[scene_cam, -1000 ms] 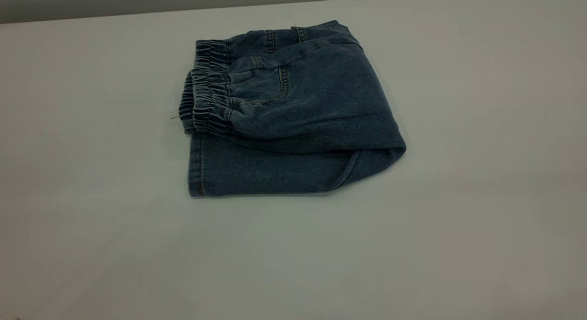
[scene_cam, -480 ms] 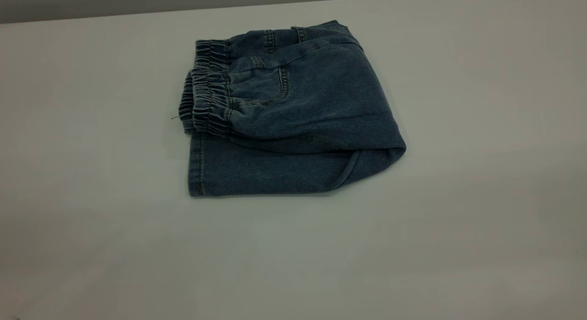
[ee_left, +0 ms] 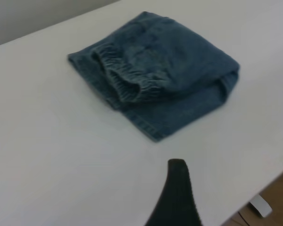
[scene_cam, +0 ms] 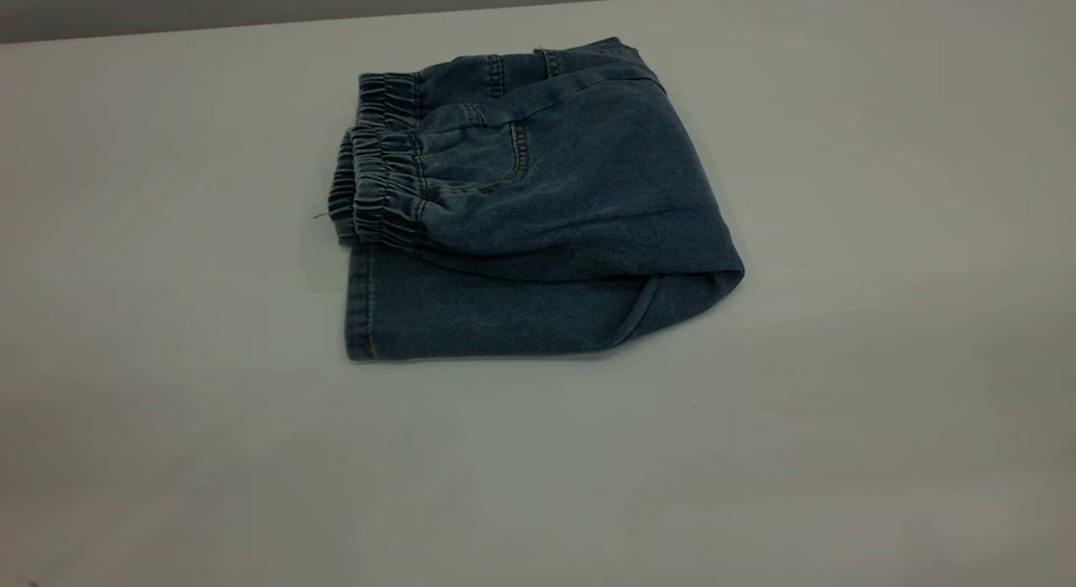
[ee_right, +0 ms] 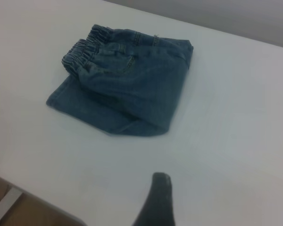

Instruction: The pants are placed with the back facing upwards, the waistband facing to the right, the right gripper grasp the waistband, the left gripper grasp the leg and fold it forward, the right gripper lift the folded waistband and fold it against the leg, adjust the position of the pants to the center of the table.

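Neither arm appears in the exterior view, so the grippers can be judged only from the wrist cameras, and those show little: a single dark, tapering finger of the left gripper (ee_left: pixel 178 188) rises from the lower edge of the left wrist view, and one similar dark finger of the right gripper (ee_right: pixel 156 200) stands at the lower edge of the right wrist view. In each case the second finger is cut off, so it cannot be told whether either claw is released or clenched; both fingers sit apart from the cloth, with bare table between. The pants (scene_cam: pixel 538 208) lie folded into a compact, roughly square bundle in the upper middle of the exterior frame, resting on the table (scene_cam: pixel 883 360). They are blue denim with a soft, slightly faded weave. The gathered elastic waistband (scene_cam: pixel 382 183) is ribbed and puckered along the bundle's left edge, lying on top of the lower layer, and a curved stitched pocket (scene_cam: pixel 483 154) sits just to its right. The leg (scene_cam: pixel 487 314) forms the flat bottom layer, its hemmed edge showing at lower left, while the right side ends in a rounded fold. What lies inside the fold is hidden. The table is smooth, matte and pale grey, its far edge meeting a darker band at the top of the frame.
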Controlling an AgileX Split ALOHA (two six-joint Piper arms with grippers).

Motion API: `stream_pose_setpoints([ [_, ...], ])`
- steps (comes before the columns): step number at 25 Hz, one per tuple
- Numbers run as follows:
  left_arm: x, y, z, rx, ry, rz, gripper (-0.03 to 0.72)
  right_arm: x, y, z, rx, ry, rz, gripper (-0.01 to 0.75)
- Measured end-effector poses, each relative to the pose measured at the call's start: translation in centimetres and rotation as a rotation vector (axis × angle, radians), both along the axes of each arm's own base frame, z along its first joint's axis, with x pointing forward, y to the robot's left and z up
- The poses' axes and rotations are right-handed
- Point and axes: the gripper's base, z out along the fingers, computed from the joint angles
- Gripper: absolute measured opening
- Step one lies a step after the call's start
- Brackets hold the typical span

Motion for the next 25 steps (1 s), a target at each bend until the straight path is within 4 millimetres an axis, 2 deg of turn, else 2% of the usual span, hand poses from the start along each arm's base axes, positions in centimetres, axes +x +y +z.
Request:
stream_pose_setpoints([
  [16, -0.13, -0.13, 0.05, 0.009, -0.008, -0.011, 0.538, -0.02, 0.03, -0.01, 0.002, 0.002, 0.002, 0.593],
  [20, -0.19, -0.18, 0.05, 0.01, -0.007, 0.119, 0.538, -0.02, 0.04, -0.01, 0.003, 0.003, 0.001, 0.593],
  [25, -0.29, -0.3, 0.05, 0.009, -0.005, 0.361, 0.538, 0.09, 0.12, -0.01, 0.002, 0.002, -0.058, 0.593],
])
